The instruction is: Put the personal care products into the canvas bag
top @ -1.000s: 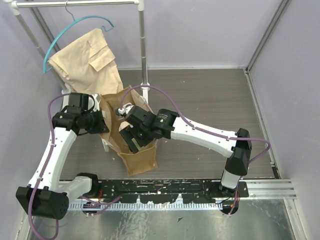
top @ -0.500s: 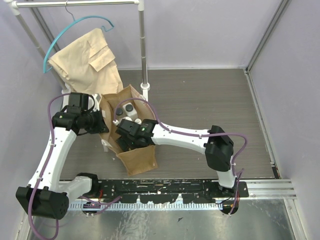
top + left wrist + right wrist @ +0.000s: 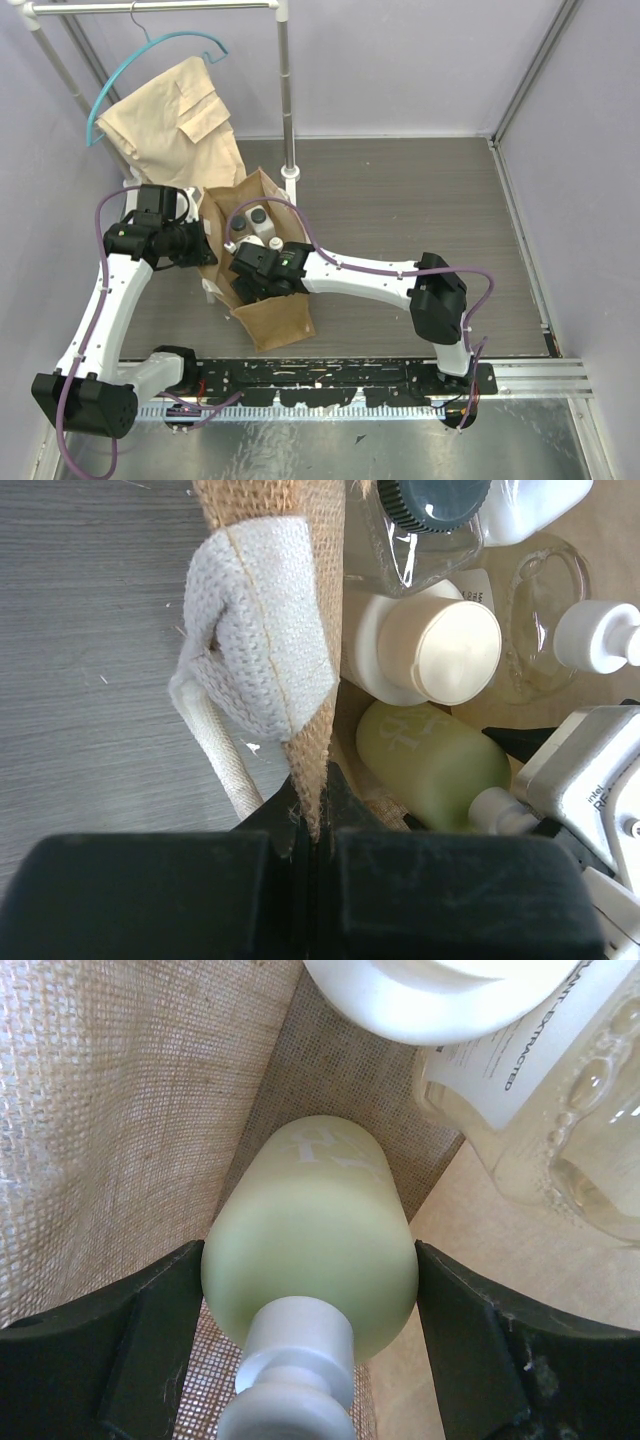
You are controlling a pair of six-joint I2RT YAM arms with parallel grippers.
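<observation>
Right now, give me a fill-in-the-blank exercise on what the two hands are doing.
The right hand holds a bottle coloured ____.
The left hand pinches the canvas bag beside its pale ____.
The squat cream jar lies ____ the canvas bag.
Missing words: yellow-green; strap; inside.

Left end effector [image 3: 312, 832] grips canvas bag [image 3: 310, 765] edge.
</observation>
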